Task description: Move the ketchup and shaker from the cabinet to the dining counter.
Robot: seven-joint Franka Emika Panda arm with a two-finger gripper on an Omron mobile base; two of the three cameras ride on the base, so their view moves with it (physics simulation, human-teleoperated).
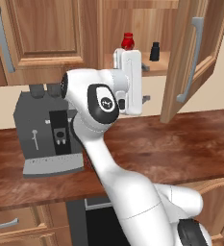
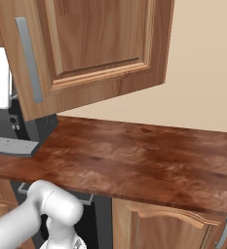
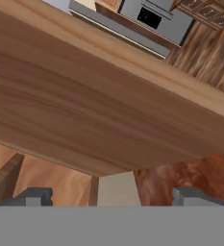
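A dark grey coffee machine (image 1: 48,132) stands on the bench (image 1: 180,144), a glossy reddish-brown wood-grain top running along a plain beige wall (image 2: 202,63). The machine has 2 dark knobs on top and a lighter grey drip tray (image 1: 53,166) at its foot. Below the bench sit wooden drawer fronts with a horizontal silver handle (image 1: 3,224), and beside them a dark appliance front (image 1: 99,223).

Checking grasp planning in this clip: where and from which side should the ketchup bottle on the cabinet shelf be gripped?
Grip the ketchup bottle around its upright red body, below the cap, probably coming in level from the open front of the cabinet. It stands upright near the shelf's front edge, apart from the black shaker to its right. The open fingers should straddle it sideways.
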